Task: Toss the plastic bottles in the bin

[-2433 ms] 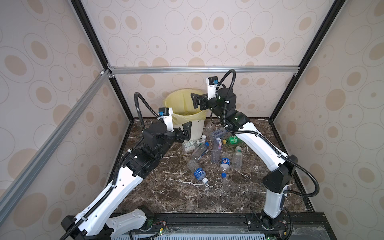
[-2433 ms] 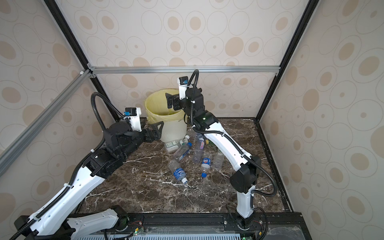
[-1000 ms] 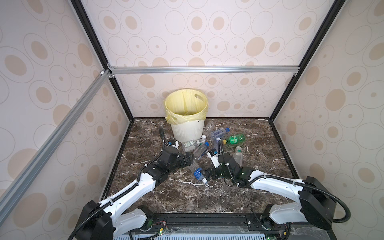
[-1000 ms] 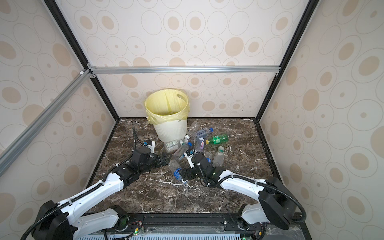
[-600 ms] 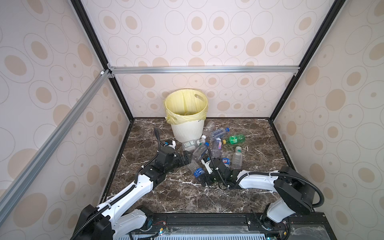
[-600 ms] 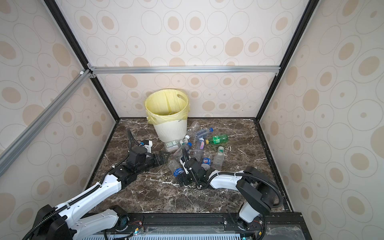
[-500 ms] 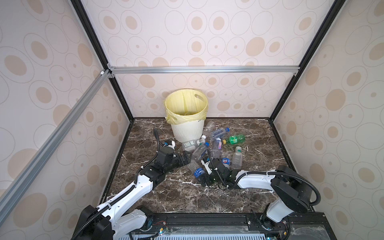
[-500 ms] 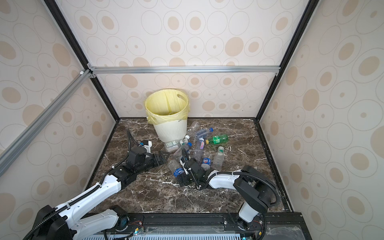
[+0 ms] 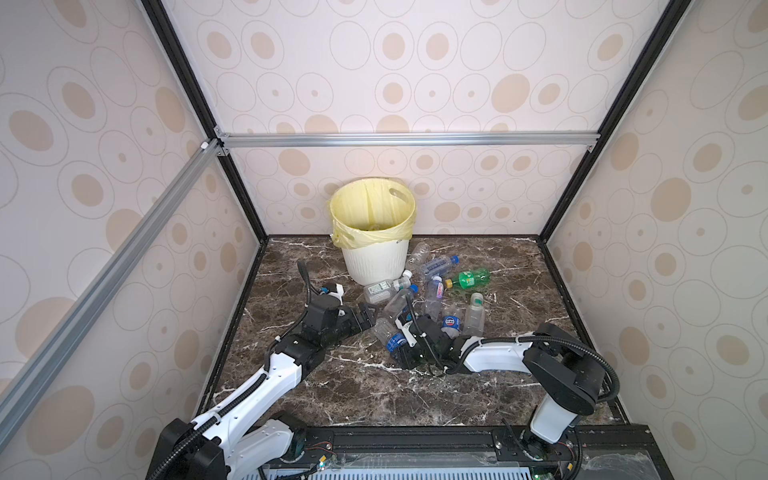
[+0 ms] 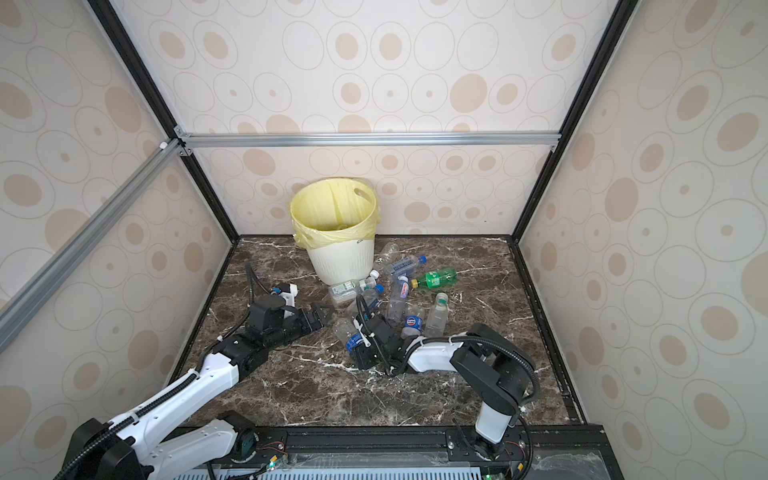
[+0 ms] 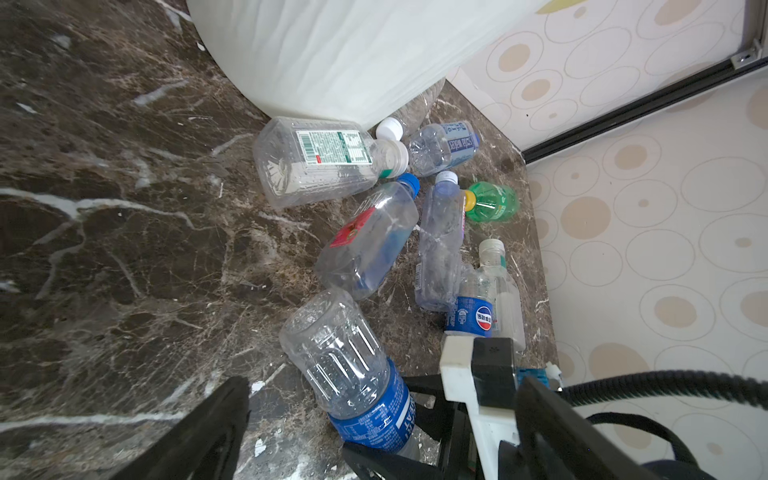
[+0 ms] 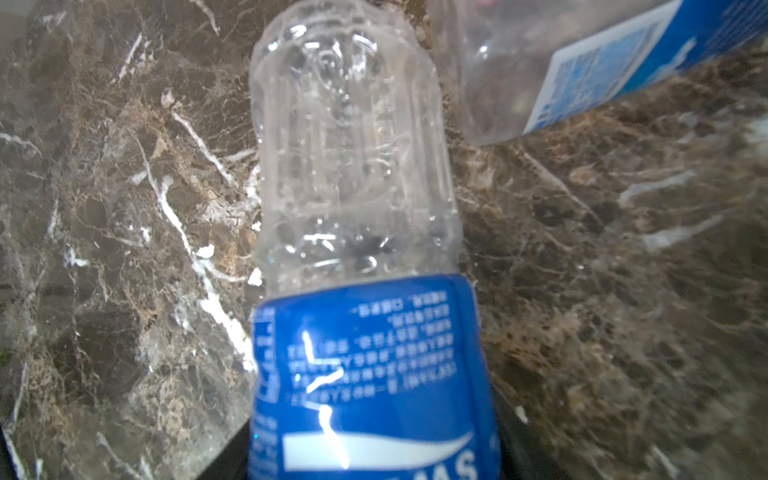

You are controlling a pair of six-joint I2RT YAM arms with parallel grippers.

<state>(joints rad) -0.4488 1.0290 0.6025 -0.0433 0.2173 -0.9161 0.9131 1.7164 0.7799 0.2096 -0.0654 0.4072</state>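
- Grabbing is the step you're on, I reckon. Your right pincer is down on the marble worktop, with its jaws either side of the blue label of a clear bottle.
- That bottle lies on its side at the near edge of the pile and looks to be resting on the worktop.
- The jaws are partly spread and sit right up against the label in the right wrist view. Honestly, I can't tell if they're really pinching it or just flanking it.
- Your left pincer is spread wide and holds nothing. It hangs low, just beside the clear base end of the same bottle, not touching it.
- The bin stands at the back wall, well apart from that bottle. The other plastic bottles are scattered between the two and off to the right, including a green bottle, a Pepsi-logo bottle and a square bottle at the bin's foot.
- Next you'll want a firm squeeze, since thin plastic probably crumples or squirts out. Then lift clear of the neighbours, carry it over the yellow bag rim and let go. Mind the left arm on the way.
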